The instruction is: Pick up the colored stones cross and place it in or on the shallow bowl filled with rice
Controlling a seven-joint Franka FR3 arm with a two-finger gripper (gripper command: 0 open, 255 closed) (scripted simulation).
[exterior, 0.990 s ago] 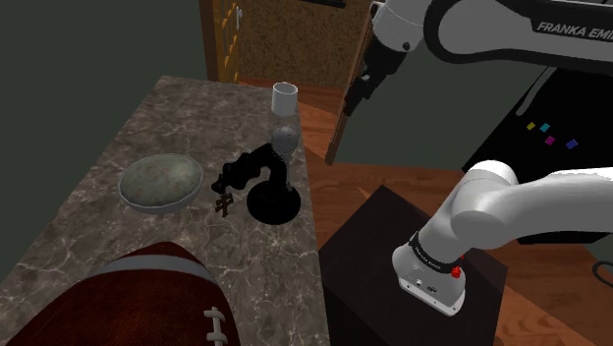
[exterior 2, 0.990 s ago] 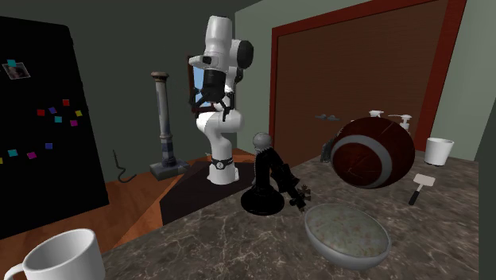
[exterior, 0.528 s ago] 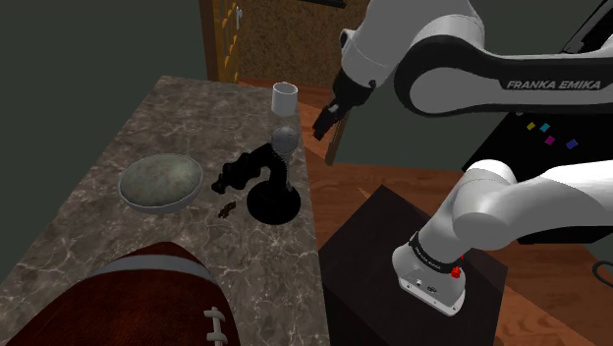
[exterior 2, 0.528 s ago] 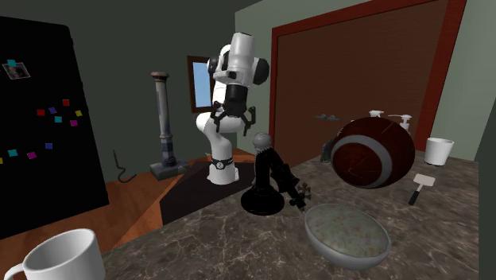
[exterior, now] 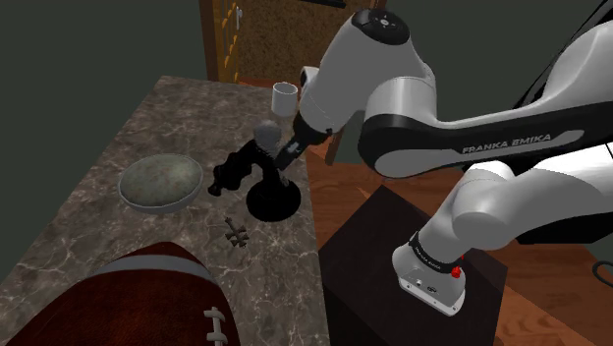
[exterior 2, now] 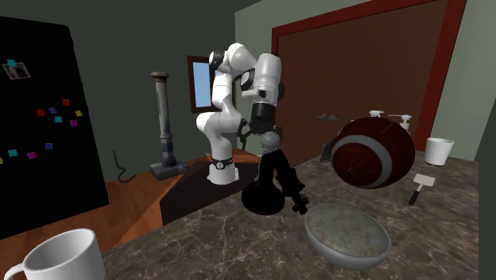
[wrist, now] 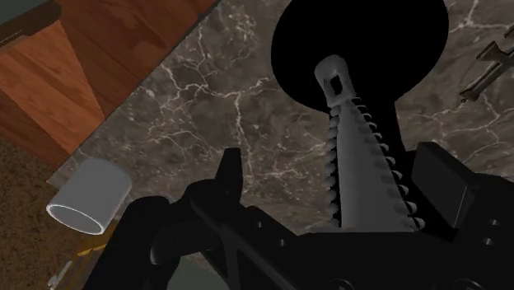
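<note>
The small dark cross [exterior: 234, 233] lies flat on the marble counter, between the black stand's round base [exterior: 272, 203] and the football; it also shows past the base as a small cross [wrist: 492, 62]. The shallow grey bowl [exterior: 126, 187] of rice sits toward the shoulder view's left of the stand, and in the second exterior view the bowl [exterior 2: 309, 227] is at the front. My gripper [exterior: 288, 152] hangs just above the stand, open. In the wrist view my gripper [wrist: 334, 169] has its fingers on either side of the stand's grey toothed post [wrist: 354, 165], not touching it.
A big brown football [exterior: 147, 295] takes up the counter's near end. A pale cup [exterior: 285, 96] stands at the far corner by the counter edge. The second exterior view has a white mug [exterior 2: 63, 258] and a spatula [exterior 2: 420, 187]. The floor drops off beside the stand.
The arm swung down from high over the floor to just above the stand. The stand's ball top shifted toward the shoulder view's left, and the cross now lies nearer the football.
</note>
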